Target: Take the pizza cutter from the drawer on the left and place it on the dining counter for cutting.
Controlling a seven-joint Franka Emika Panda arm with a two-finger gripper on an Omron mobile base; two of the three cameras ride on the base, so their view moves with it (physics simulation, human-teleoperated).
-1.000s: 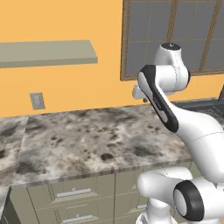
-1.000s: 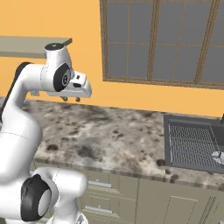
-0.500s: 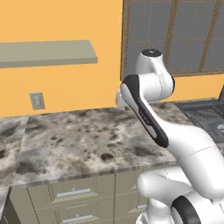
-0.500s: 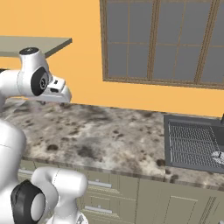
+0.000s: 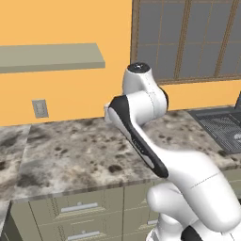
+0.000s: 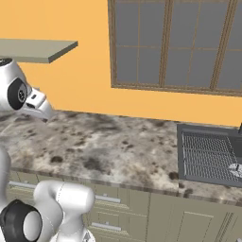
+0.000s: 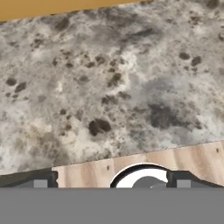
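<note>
End effector (image 7: 111, 181) open-fingered above mottled stone counter (image 7: 109, 78); no legible writing anywhere.

The white arm rises from its base, folds at a raised elbow and swings left, its gripper (image 7: 112, 183) pointing down with jaws spread wide.

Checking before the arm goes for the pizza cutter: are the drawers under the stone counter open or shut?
Shut: the drawers sit flush under the counter, handles in line, none pulled out.
</note>
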